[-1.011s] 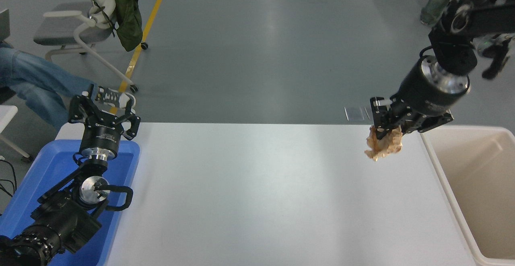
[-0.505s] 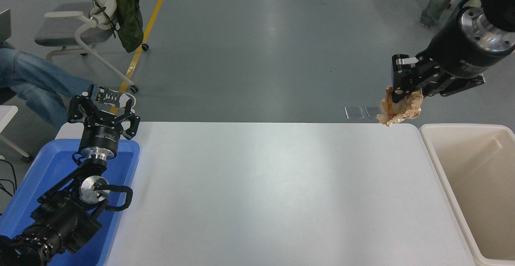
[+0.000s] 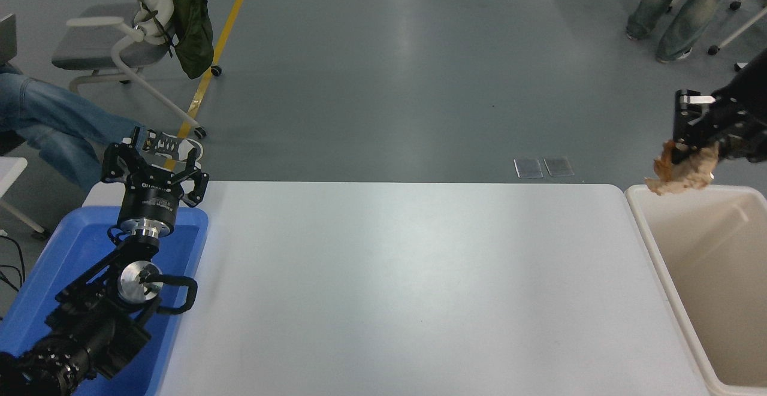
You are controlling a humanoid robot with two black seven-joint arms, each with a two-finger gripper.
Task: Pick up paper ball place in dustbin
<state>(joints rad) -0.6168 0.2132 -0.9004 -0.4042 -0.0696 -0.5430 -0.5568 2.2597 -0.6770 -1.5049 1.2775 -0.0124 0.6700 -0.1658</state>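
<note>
White table (image 3: 395,276), right tool (image 3: 683,147) gripping paper ball (image 3: 683,175)

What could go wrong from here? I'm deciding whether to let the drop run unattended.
1. The paper ball hangs in the right claw right at the dustbin far corner rim; released here, it might clip the rim and fall to the floor or onto the table.
2. Only the wad's top looks pinched, so it may slip early.
3. A person's legs stand near the arm's path.
</note>
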